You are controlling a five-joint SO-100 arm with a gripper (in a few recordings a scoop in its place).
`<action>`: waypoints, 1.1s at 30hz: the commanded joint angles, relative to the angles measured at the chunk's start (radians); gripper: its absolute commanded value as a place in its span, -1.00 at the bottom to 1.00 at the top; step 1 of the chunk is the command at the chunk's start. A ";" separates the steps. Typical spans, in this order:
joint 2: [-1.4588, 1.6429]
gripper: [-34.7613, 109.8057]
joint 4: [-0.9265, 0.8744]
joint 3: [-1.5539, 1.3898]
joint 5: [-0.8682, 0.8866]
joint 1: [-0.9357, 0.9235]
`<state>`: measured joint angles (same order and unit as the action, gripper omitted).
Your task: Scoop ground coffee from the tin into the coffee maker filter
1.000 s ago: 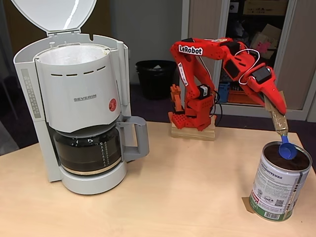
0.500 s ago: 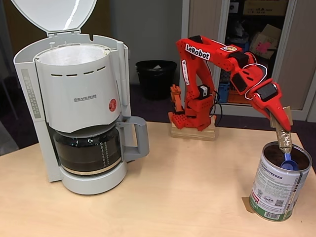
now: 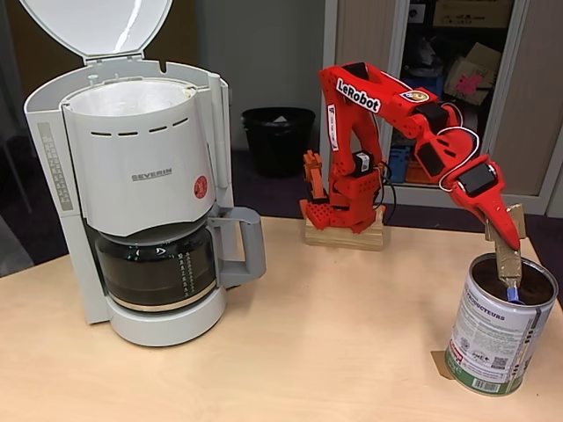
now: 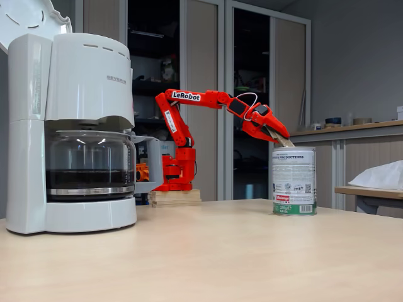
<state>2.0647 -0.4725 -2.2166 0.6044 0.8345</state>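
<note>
1. At the counter's [image 3: 290, 352] right front corner stands the shiny cylindrical metal tin [image 3: 493, 338] with a white label, open-topped.
2. The red arm's tool [image 3: 503, 242] reaches down into the tin, pinching a taped blue scoop [image 3: 511, 287].
3. Near the left edge, the pale-grey coffee maker's white paper filter [image 3: 132, 95] sits uncovered, lid raised.

We see a red robot arm [image 4: 208, 97] reaching from its wooden block [image 4: 174, 196] over to a shiny round metal tin with a white label [image 4: 294, 181] on the pale wooden table [image 4: 220, 258]. The gripper [image 4: 281, 141] dips into the tin's open top, and its jaws are closed on the taped blue scoop. A big white coffee maker [image 4: 69, 126] stands at the left, with a glass pot of dark coffee [image 4: 88, 167] inside.
</note>
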 commanded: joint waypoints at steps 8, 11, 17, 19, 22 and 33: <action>0.005 -0.37 0.014 0.028 0.061 0.025; 0.014 -0.35 0.006 0.029 0.055 0.028; 0.048 -0.33 -0.031 0.029 0.063 0.040; 0.061 -0.32 -0.046 0.028 0.069 0.048; 0.091 -0.30 -0.074 0.026 0.077 0.063; 0.304 -0.29 -0.178 -0.072 0.103 0.097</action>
<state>2.2764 -0.6305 -2.2672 0.6888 0.9127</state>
